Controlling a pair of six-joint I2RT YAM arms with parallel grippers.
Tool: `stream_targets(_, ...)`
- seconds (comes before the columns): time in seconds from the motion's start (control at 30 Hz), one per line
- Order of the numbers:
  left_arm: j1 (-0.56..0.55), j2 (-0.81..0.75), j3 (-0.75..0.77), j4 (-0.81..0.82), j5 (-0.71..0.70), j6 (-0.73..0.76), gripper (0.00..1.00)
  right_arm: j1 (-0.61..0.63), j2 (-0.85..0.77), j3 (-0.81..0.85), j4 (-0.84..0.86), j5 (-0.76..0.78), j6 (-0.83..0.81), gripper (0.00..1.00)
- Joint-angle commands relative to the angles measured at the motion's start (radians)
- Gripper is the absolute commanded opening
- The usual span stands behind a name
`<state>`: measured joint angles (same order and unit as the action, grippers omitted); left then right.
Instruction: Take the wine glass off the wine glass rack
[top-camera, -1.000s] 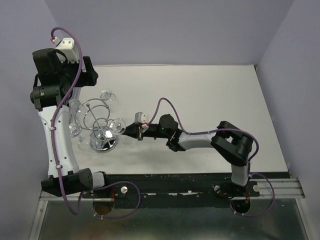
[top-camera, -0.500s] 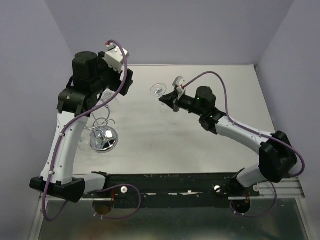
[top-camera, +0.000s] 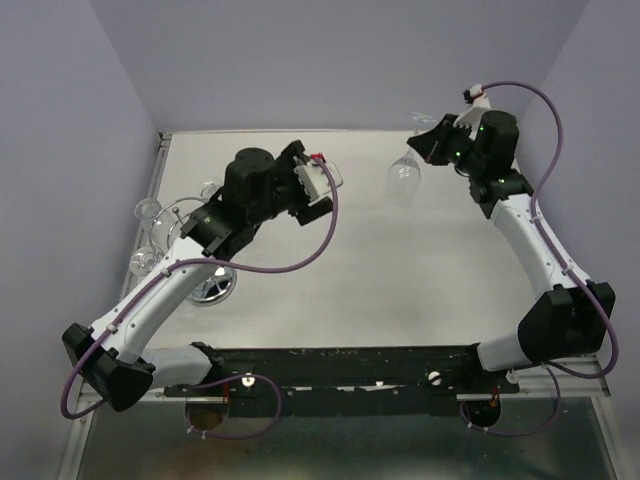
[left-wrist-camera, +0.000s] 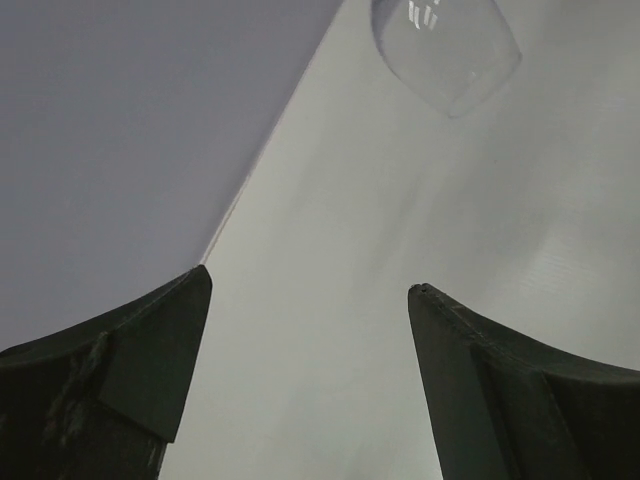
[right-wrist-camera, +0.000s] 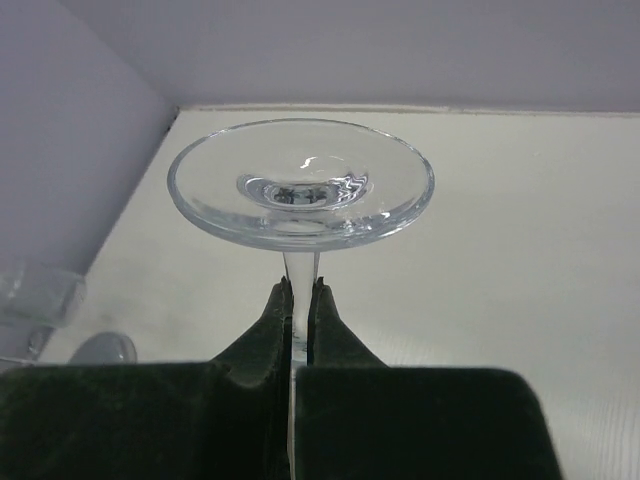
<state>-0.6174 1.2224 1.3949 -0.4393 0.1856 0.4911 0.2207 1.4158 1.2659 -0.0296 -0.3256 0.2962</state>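
My right gripper (top-camera: 427, 150) is shut on the stem of a clear wine glass (top-camera: 403, 180) and holds it in the air at the back right, far from the rack. In the right wrist view the glass's round foot (right-wrist-camera: 300, 185) stands just beyond my shut fingertips (right-wrist-camera: 300, 292). The chrome wine glass rack (top-camera: 211, 285) stands at the left, partly hidden by my left arm, with other glasses (top-camera: 148, 211) hanging on its rings. My left gripper (top-camera: 320, 190) is open and empty over the table's middle. Its wrist view shows the held glass's bowl (left-wrist-camera: 446, 50) beyond the gripper (left-wrist-camera: 308, 282).
Purple walls close in the table at the back and on both sides. The white tabletop (top-camera: 380, 270) lies between the two arms. In the right wrist view a rack glass (right-wrist-camera: 38, 296) shows at the left edge.
My right gripper has carried the wine glass from beside the rack up to the back right. My left arm has swung from above the rack to the table's middle.
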Motion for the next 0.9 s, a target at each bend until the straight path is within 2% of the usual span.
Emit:
stream_targets(0.0,-0.074,-0.035,-0.207,0.373,0.056,0.315,0.96,-0.164,0.125,0.122,-0.168,-0.318,0.345,0.01)
stream_targets(0.1,-0.074,-0.031,-0.331,0.552,0.176,0.487,0.98,-0.213,0.199,0.142,-0.201,-0.444,0.454,0.01)
stream_targets(0.2,-0.079,0.008,-0.382,0.643,0.273,0.584,0.99,-0.267,0.25,0.122,-0.196,-0.553,0.581,0.01)
stream_targets(0.43,-0.142,0.106,-0.425,0.698,0.284,0.744,0.99,-0.274,0.278,-0.002,-0.193,-0.619,0.837,0.01)
stream_targets(0.63,-0.203,0.137,-0.461,0.708,0.261,0.758,0.99,-0.274,0.382,-0.071,-0.152,-0.731,0.963,0.01)
stream_targets(0.87,-0.232,0.18,-0.455,0.723,0.255,0.684,0.99,-0.248,0.411,-0.085,-0.121,-0.716,1.0,0.01)
